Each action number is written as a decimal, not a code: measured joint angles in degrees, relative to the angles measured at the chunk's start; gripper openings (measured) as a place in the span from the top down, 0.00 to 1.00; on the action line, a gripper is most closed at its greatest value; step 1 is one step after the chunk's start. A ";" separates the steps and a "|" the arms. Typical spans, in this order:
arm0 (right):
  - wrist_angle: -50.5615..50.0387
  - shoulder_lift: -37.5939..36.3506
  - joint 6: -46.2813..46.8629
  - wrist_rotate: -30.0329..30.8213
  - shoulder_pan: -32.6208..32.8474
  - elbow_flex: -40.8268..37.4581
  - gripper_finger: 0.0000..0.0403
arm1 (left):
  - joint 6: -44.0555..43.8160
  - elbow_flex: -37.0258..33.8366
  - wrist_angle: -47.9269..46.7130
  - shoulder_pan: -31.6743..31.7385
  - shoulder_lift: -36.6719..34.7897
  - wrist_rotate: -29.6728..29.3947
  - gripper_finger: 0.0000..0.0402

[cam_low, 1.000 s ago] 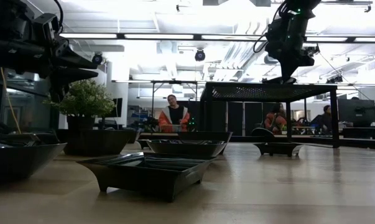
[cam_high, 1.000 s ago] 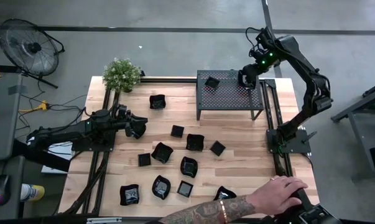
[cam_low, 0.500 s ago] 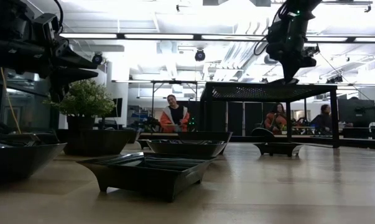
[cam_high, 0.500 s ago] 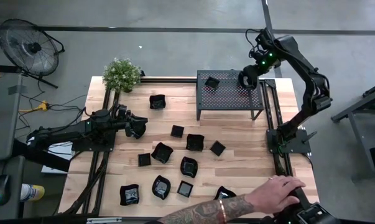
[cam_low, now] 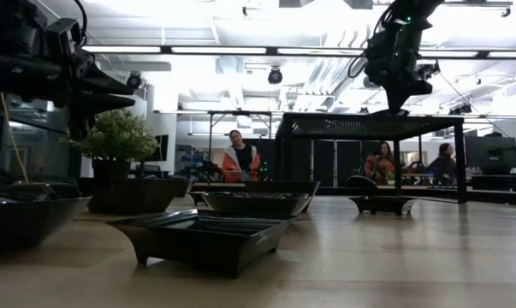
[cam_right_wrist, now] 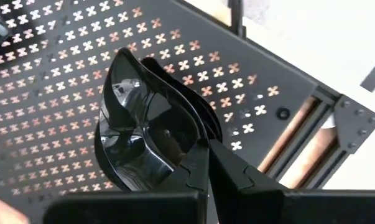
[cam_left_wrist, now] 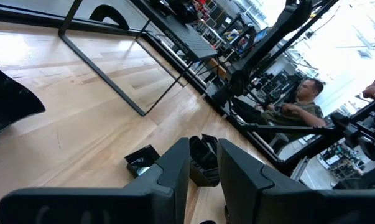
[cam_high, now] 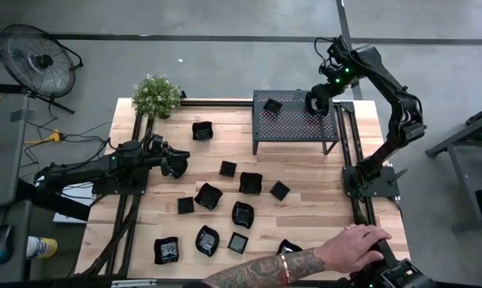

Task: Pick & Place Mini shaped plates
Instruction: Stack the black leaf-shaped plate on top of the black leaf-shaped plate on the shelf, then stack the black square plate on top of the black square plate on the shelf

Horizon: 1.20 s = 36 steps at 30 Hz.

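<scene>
Black and glossy, a wavy-rimmed plate (cam_right_wrist: 137,134) is pinched by its rim between the fingers of the right gripper (cam_high: 313,102), which hangs over the far right part of the perforated metal rack (cam_high: 292,126), close to that rack's right edge. From the right wrist the plate sits just above the patterned deck, with bare deck open around it. One small square plate (cam_high: 272,106) already lies on the rack near its far left corner, well apart from the gripper.

The other mini shaped plates are scattered on the wooden table (cam_high: 320,200) left of and nearer than the rack: one (cam_high: 201,130) by the potted plant (cam_high: 156,96), a loose group in the middle (cam_high: 250,182), and several (cam_high: 166,250) along the near edge. The table's right strip below the rack is mostly bare wood.

The left gripper (cam_high: 175,165) waits above the table's left side, its fingers narrowly parted and holding nothing.

A person's hand (cam_high: 359,244) rests at the near right corner, beside the table's edge.
</scene>
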 joint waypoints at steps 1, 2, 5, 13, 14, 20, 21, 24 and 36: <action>-0.18 0.00 0.00 -0.23 0.00 0.00 1.00 | 0.01 0.00 0.00 0.02 0.00 0.00 0.80; -0.42 0.00 0.00 -0.24 0.00 0.00 1.00 | 0.00 0.00 0.00 0.01 -0.01 0.01 0.80; -0.64 0.00 0.00 0.16 0.00 0.00 0.99 | 0.00 0.00 0.00 0.01 0.00 0.01 0.80; -0.65 0.00 0.18 0.23 0.00 0.00 0.85 | 0.00 0.00 0.00 0.00 0.00 0.00 0.80; -0.66 0.00 0.18 0.23 0.00 0.00 0.84 | 0.01 0.00 0.00 0.01 0.01 0.00 0.80; -0.59 -0.11 0.57 0.23 -0.27 0.00 0.80 | 0.00 0.00 0.00 0.00 -0.01 0.00 0.80; -0.57 -0.24 0.59 0.24 -0.38 0.01 0.80 | 0.01 0.00 0.00 0.01 -0.01 0.00 0.80; -0.66 -0.75 1.05 0.50 -0.44 0.84 0.80 | 0.00 0.00 0.00 0.00 0.00 0.01 0.80; -3.37 -4.91 2.06 0.27 3.89 2.16 0.80 | 0.00 0.00 0.00 0.01 -0.01 0.01 0.80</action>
